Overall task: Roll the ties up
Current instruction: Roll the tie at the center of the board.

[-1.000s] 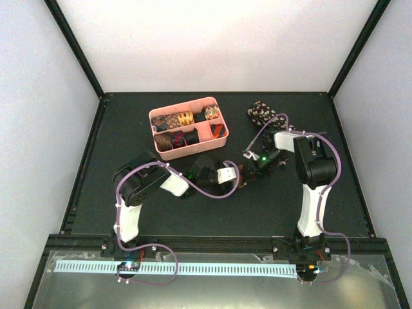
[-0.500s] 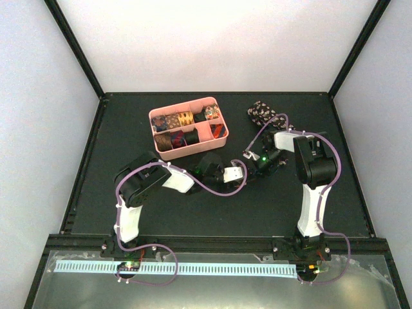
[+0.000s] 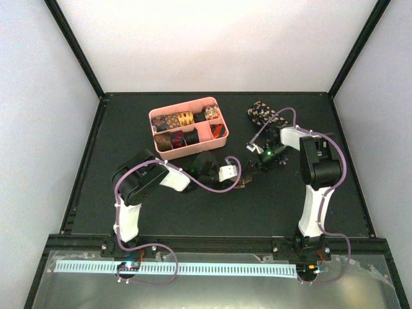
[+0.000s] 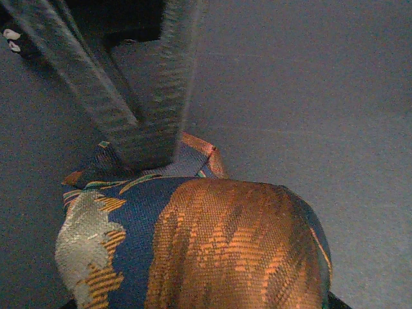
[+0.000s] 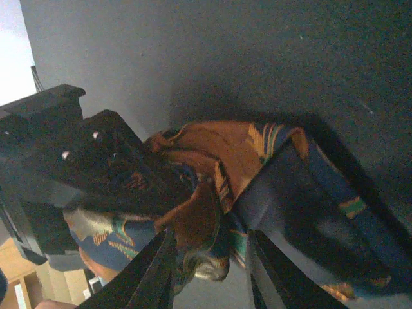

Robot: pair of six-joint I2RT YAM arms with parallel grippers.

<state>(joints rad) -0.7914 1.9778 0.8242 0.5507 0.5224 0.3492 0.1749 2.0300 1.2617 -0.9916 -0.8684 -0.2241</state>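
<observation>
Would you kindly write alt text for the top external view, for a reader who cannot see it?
The left gripper and right gripper meet at a patterned tie on the dark table. Farther back, a pink divided tray holds rolled ties, and a loose tie lies bunched to its right.

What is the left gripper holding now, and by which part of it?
The left gripper is pinching the orange-and-blue tie by its thick rolled-up part.
</observation>
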